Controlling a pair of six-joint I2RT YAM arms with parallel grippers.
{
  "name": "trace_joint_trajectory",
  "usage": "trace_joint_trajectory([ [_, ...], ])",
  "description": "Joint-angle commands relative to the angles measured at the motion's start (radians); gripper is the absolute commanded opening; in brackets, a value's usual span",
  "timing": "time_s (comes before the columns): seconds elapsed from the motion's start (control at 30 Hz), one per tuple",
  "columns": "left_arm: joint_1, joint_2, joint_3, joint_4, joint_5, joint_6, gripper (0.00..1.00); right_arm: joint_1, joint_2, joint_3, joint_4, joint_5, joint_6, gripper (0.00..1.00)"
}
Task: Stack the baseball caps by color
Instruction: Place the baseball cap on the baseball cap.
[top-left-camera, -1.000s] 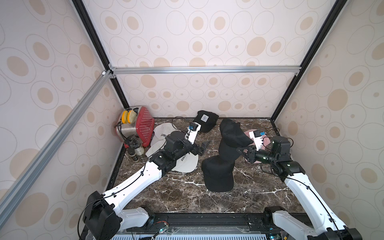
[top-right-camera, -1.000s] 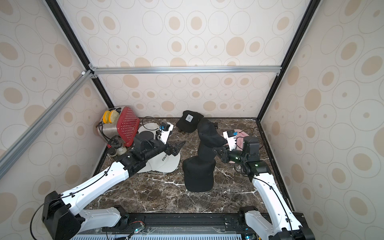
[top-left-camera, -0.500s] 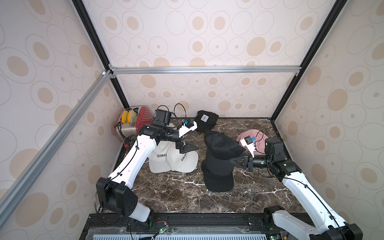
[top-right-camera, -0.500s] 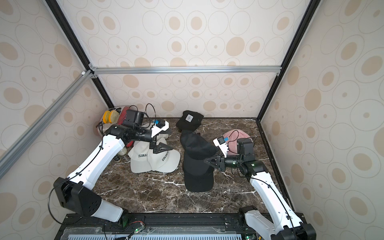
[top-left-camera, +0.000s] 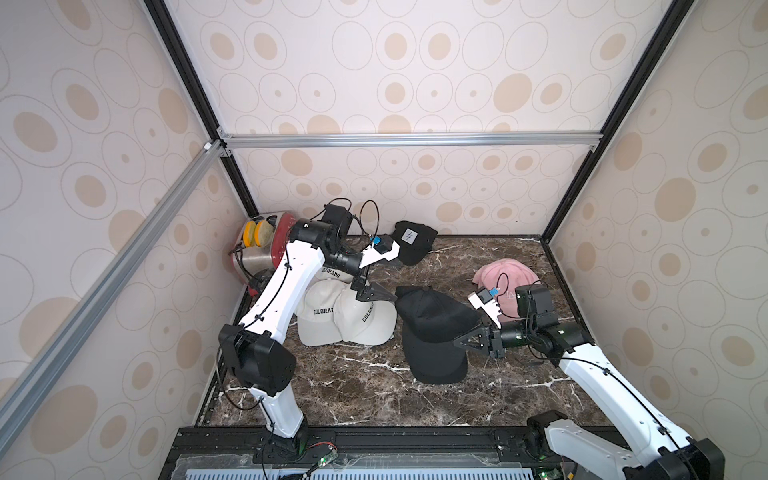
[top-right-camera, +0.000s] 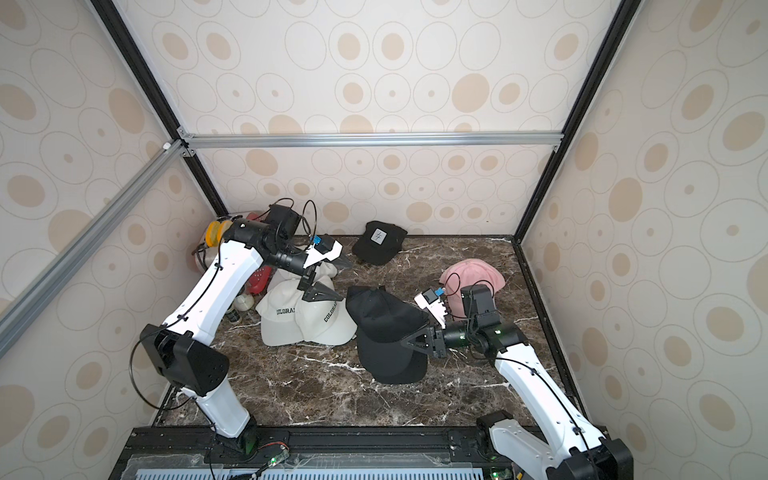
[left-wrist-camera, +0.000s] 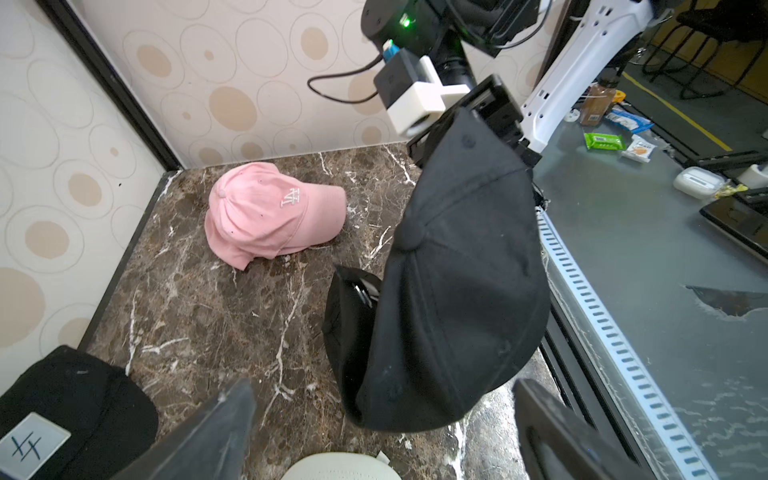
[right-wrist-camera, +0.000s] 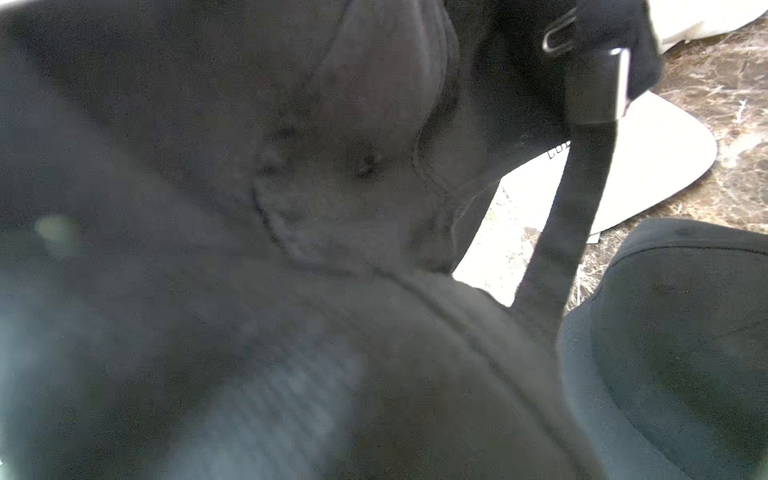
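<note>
at lower centre in a top view, the right pincer (top-left-camera: 465, 340) is gripping a black cap (top-left-camera: 432, 313) over a second black cap (top-left-camera: 436, 368), seemingly stacking blacks; next is needing alignment, then release. left pincer (left-wrist-camera: 382, 390) is gaping empty above white caps (top-left-camera: 345, 320).

The right wrist view is nearly all blurred black cloth from the held black cap (right-wrist-camera: 291, 249), which swallows the right gripper (top-left-camera: 461, 341) at its tips in both top views. The black cap below (top-left-camera: 436, 370) is partly covered. The left arm (top-left-camera: 291, 282) hides much of the rear white cap (top-left-camera: 330, 274); the patch cap (left-wrist-camera: 62, 407) runs off the left wrist picture's edge
</note>
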Motion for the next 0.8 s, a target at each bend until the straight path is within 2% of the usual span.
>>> trace_joint_trajectory([
  [0.0,-0.013,0.073,0.07,-0.389,0.024,0.231,0.99,0.011,0.007,0.024,0.033,-0.022,-0.028,0.0],
  [0.1,-0.034,0.104,0.073,-0.344,-0.001,0.179,0.99,0.031,0.018,0.036,0.028,-0.022,-0.049,0.0],
  [0.23,-0.037,0.126,0.098,-0.184,0.034,-0.024,0.99,0.048,0.027,0.044,0.007,-0.014,-0.072,0.0],
  [0.3,-0.043,0.125,0.1,-0.22,0.039,0.018,0.99,0.048,0.025,0.043,0.007,-0.002,-0.073,0.0],
  [0.4,-0.07,0.12,0.078,-0.364,-0.01,0.212,0.93,0.047,0.021,0.042,0.012,0.016,-0.073,0.0],
  [0.53,-0.092,0.14,0.074,-0.375,-0.046,0.198,0.68,0.049,0.029,0.048,0.027,0.009,-0.071,0.0],
  [0.63,-0.092,0.163,0.113,-0.399,-0.031,0.199,0.4,0.049,0.035,0.053,0.026,0.018,-0.073,0.0],
  [0.7,-0.091,0.159,0.114,-0.399,-0.022,0.209,0.11,0.049,0.038,0.05,0.024,0.035,-0.074,0.0],
  [0.73,-0.089,0.153,0.111,-0.396,-0.021,0.211,0.0,0.049,0.038,0.049,0.02,0.05,-0.074,0.0],
  [0.77,-0.089,0.146,0.105,-0.392,-0.021,0.211,0.0,0.049,0.038,0.044,0.016,0.066,-0.073,0.0],
])
